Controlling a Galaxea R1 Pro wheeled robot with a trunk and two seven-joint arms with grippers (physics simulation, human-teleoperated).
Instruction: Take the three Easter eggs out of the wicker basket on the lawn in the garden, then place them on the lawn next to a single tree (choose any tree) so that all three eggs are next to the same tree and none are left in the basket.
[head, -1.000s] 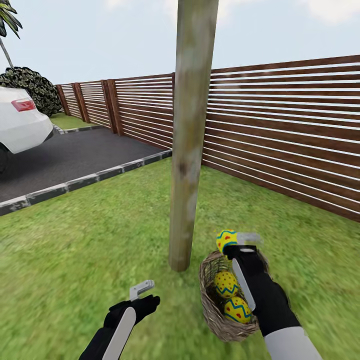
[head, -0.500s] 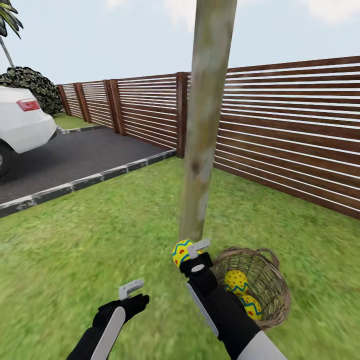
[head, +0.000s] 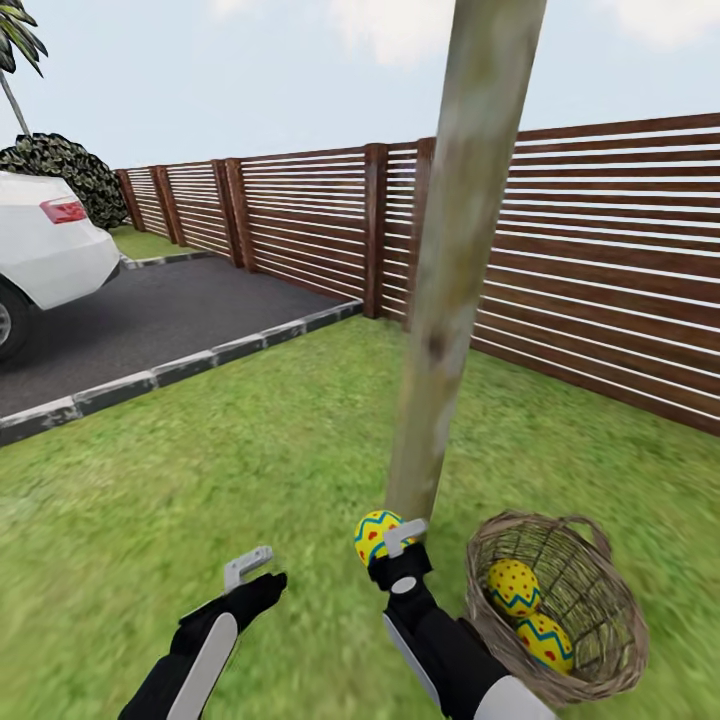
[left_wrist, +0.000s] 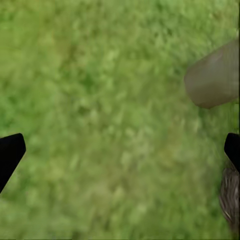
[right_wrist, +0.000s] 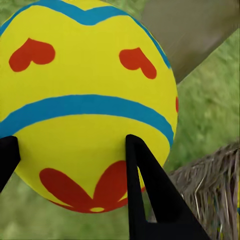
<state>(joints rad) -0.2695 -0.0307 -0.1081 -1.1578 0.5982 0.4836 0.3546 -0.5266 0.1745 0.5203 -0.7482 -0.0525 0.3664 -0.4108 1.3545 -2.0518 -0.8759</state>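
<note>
Lawn (head: 200, 470): the bright green grass runs wide under everything and reads soft, a forgiving bed for a set-down.
Tree (head: 455, 300): the pale trunk stands at twelve o'clock from the robot, stiff and fixed; its crown is cut off at the head view's upper edge.
Wicker basket (head: 600, 640): it sits on the grass at about four o'clock from the trunk's foot, open weave, looks light and a bit springy; best taken by the rim or a loop handle.
Eggs in basket: two Easter eggs (head: 513, 587) lie touching inside, partly screened by the weave.
Held egg (head: 376, 536): it hangs at about seven o'clock from the trunk's base, just beside it, above the grass. Smooth, rounded, probably slippery and light; a hold across its widest belly looks safest.
Right gripper (head: 392, 540): clamped on the held egg, the dark fingers (right_wrist: 150, 190) pressing its side in the wrist view.
Left gripper (head: 250, 568): it hovers over bare grass at about eight o'clock from the trunk, fingers spread apart with nothing between them.
Hard to tell: how far the held egg is above the lawn; the grass blurs in the wrist views.
</note>
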